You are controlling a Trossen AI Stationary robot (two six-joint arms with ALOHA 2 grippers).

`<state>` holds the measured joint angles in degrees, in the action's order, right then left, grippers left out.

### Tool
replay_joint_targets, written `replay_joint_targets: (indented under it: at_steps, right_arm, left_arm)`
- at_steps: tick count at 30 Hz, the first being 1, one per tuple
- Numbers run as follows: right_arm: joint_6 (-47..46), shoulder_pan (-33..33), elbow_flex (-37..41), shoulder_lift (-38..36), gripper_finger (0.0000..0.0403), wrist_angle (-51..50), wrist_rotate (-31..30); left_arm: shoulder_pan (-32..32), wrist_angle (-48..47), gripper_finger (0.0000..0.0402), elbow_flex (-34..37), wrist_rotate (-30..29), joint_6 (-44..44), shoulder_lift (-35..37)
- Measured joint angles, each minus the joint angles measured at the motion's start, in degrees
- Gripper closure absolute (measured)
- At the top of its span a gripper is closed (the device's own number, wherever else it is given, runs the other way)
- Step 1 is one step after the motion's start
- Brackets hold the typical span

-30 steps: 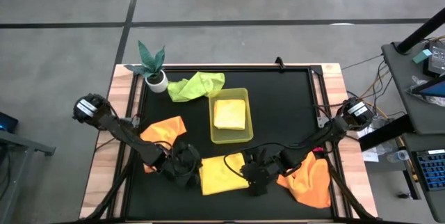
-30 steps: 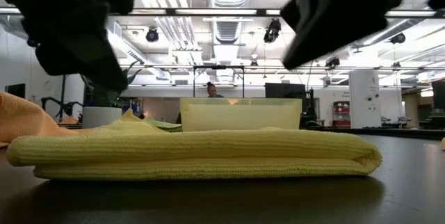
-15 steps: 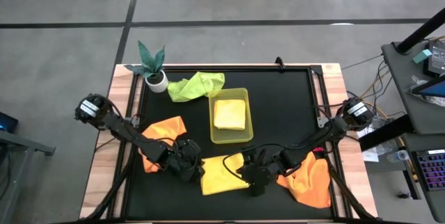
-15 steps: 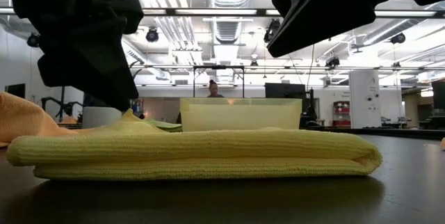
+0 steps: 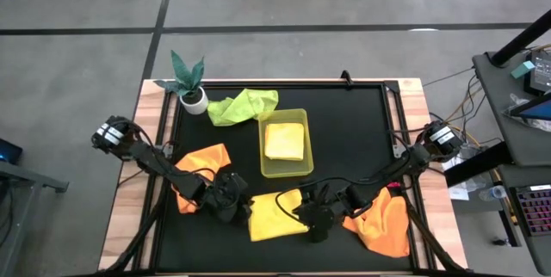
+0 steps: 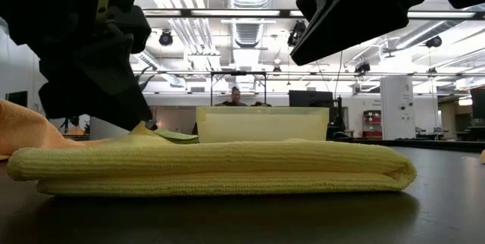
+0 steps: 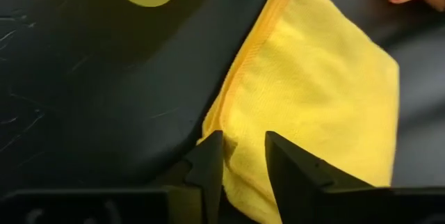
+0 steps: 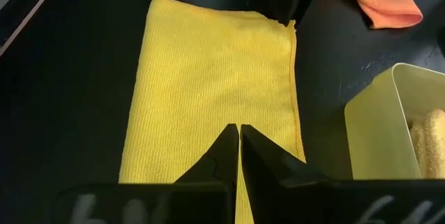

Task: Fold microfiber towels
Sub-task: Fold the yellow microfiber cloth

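A folded pale yellow microfiber towel [image 5: 277, 215] lies flat on the black mat near the front edge. My left gripper [image 7: 243, 158] is low at the towel's left end. It is open, with one finger at the towel's edge and the other over its top. My right gripper [image 8: 240, 130] is shut and hovers above the towel's right part, clear of it in the low view [image 6: 348, 9]. An orange towel [image 5: 202, 161] lies crumpled at the left and another [image 5: 383, 221] at the right. A light green one [image 5: 244, 105] lies crumpled at the back. My left gripper comes slanting down from the table's left at the yellow towel's left corner [image 7: 222, 130]. That corner lies in the gap between the two fingers. Whether the fingers touch the cloth, I cannot tell. The towel lies flat on the mat.
A yellow-green plastic tray [image 5: 300, 170] stands behind the towel with a folded pale yellow towel [image 5: 284, 141] inside. A small potted plant [image 5: 189, 88] stands at the back left corner. Bare black mat [image 5: 344, 122] lies at the back right.
My left gripper has come down toward the left end of the yellow towel and a little toward the table's right. The towel has stayed flat where it was.
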<state>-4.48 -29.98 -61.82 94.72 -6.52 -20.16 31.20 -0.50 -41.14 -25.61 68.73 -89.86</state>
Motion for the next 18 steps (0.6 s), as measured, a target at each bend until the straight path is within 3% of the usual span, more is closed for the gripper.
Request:
replay_joint_targets:
  at_steps: [13,18]
  right_arm:
    - [0.0,0.0,0.0,0.0,0.0392,0.0,0.0]
    - [0.0,0.0,0.0,0.0,0.0392,0.0,0.0]
  left_arm:
    - [0.0,-0.3,0.0392,0.1,-0.2,-1.9,0.0]
    - [0.0,-0.8,0.04,-1.4,0.3,-5.4,0.6]
